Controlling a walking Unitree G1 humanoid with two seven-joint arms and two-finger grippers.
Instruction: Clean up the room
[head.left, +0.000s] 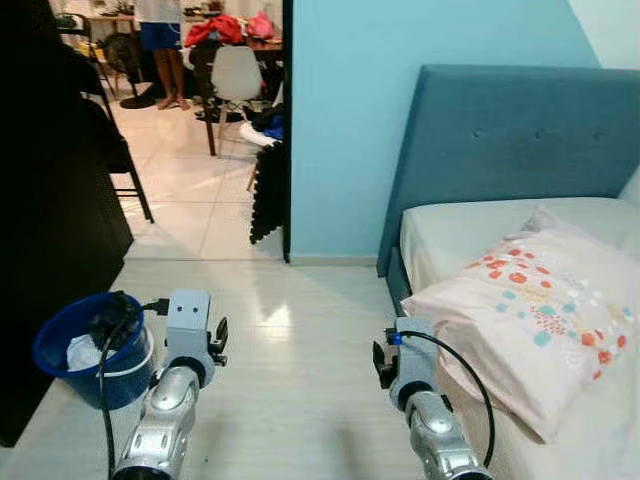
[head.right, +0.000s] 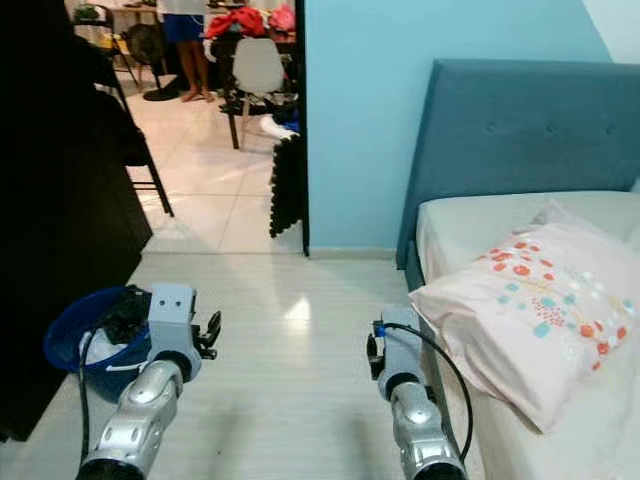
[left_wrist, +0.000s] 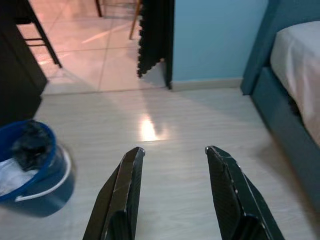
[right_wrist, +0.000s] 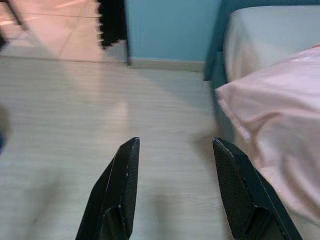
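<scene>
A pale pink pillow (head.left: 535, 320) with red and teal flowers lies on the bed (head.left: 470, 225), hanging over its near edge. A blue bucket (head.left: 85, 350) holding dark and white items sits on the floor at the left. My left gripper (left_wrist: 174, 151) is open over the pale floor, to the right of the bucket (left_wrist: 30, 165). My right gripper (right_wrist: 175, 142) is open too, held above the floor just left of the pillow (right_wrist: 275, 115) and the bed side. Nothing sits between either pair of fingers.
A dark cabinet (head.left: 50, 200) stands along the left. An open doorway (head.left: 200, 120) leads to a tiled room with a white chair (head.left: 237, 75), clothes and a person's legs (head.left: 165, 60). The blue wall (head.left: 400, 100) and teal headboard (head.left: 510, 130) close the far side.
</scene>
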